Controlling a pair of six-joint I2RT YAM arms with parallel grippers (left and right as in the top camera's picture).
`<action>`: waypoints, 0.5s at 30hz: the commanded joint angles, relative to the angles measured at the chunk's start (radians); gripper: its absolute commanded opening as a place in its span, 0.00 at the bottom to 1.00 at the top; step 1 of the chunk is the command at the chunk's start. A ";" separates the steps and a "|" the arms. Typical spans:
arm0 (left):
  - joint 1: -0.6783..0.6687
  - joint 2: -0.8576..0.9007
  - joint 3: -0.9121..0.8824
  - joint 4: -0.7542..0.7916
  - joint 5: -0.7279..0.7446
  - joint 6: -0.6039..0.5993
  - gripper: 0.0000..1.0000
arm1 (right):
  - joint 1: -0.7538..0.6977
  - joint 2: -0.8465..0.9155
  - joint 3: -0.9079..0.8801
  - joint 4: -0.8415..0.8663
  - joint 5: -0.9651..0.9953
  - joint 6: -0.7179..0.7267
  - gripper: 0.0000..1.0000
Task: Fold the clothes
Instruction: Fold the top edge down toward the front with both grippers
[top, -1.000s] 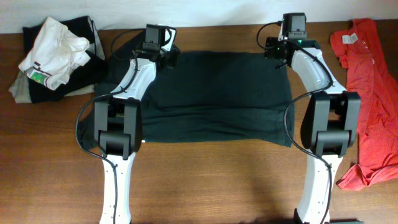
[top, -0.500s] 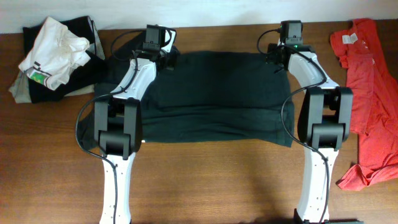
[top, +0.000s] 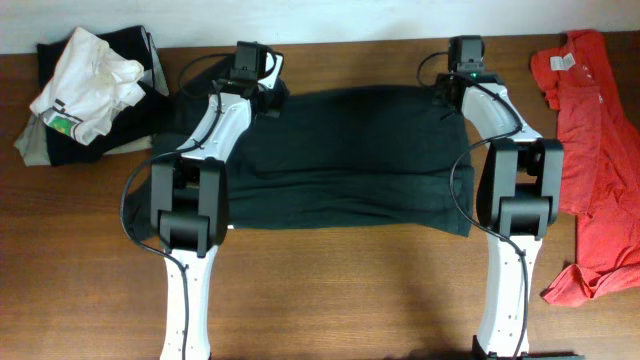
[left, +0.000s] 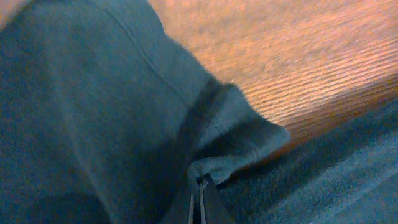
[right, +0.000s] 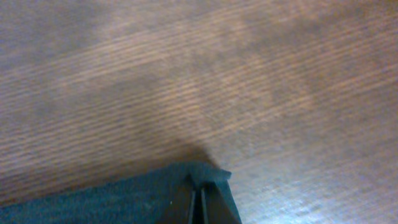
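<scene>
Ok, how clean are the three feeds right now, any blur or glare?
Overhead: sharp, evenly lit, no glare; the black T-shirt shows only faint folds. Left wrist: soft, the table grain smeared, cloth filling most of the frame. Right wrist: grain blurred, dimmer top left, the right claw cut off by the bottom edge.

arms (top: 212, 125): white links | joints (top: 190, 205): black blocks | fingers (left: 210, 208): dark, thin

Overhead camera looks straight down on the whole table (top: 330, 290). Each wrist camera sits very close, sharing one black T-shirt (top: 350, 150) corner with it, at eleven and two o'clock.
</scene>
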 joint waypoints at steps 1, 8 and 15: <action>-0.006 -0.155 0.011 -0.034 -0.003 -0.013 0.01 | -0.015 -0.005 0.050 -0.085 0.063 0.122 0.04; -0.006 -0.172 0.011 -0.195 -0.003 -0.079 0.01 | -0.017 -0.085 0.185 -0.414 0.007 0.166 0.04; -0.006 -0.172 0.011 -0.411 -0.035 -0.118 0.01 | -0.017 -0.180 0.299 -0.748 -0.008 0.216 0.04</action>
